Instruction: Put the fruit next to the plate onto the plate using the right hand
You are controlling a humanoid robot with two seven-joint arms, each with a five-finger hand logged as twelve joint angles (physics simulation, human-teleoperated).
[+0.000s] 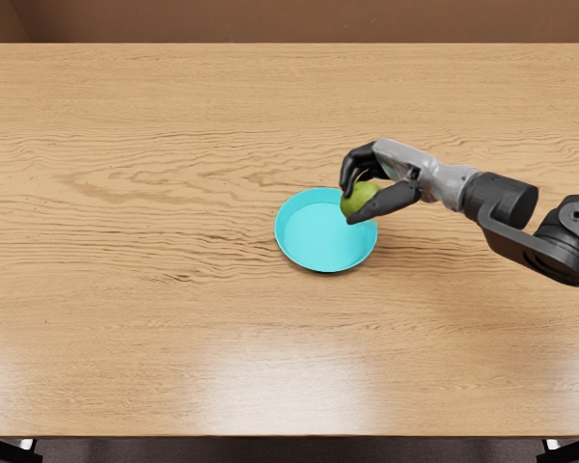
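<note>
Wooden counter (125, 193), light grain, spans the whole view.

Turquoise plate (314, 241) near centre, round and shallow. Its inner surface shows bare across the left and lower parts. Nothing lies flat on it.

Green fruit (359, 199), small and round, sits over the plate's upper-right rim, partly inside the plate's outline. Cannot tell whether it touches the plate or hangs just above.

Right hand (374, 179) is clamped on the fruit. Dark fingers (352, 169) curl over its top and far side, and the thumb (386, 203) presses along the side facing the near edge of the counter. The hand overlaps the plate's upper-right edge.

Right arm (502, 203), grey and black, runs from the plate's upper right out to the picture's right edge, above the counter.
</note>
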